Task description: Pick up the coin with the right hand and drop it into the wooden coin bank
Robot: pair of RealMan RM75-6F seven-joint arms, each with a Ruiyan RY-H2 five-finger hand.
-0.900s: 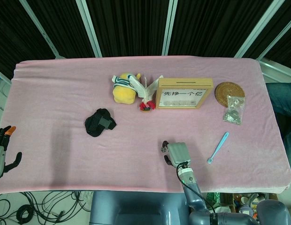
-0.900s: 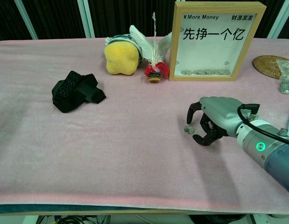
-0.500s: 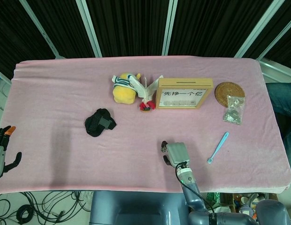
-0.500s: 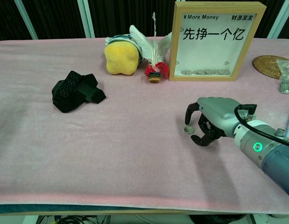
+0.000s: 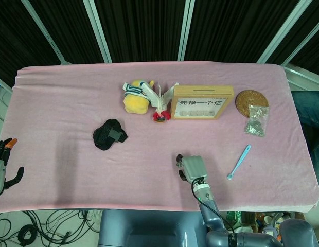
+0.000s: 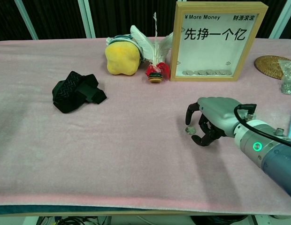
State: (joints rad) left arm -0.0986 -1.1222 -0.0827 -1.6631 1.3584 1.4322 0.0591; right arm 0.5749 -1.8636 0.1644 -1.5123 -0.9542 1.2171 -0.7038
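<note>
While the coin [image 6: 188,130] lies on the pink cloth [image 6: 112,140], the right hand [image 6: 209,123] arches over it, fingers curled apart, holding nothing.

On the pink-draped table [image 5: 56,103]: one coin [image 6: 188,130], one wooden coin bank [image 5: 202,102], one yellow plush toy [image 5: 136,96], one feather shuttlecock [image 5: 160,107], one black cloth [image 5: 109,134], one woven coaster [image 5: 249,100], one blue spoon [image 5: 238,162].
</note>
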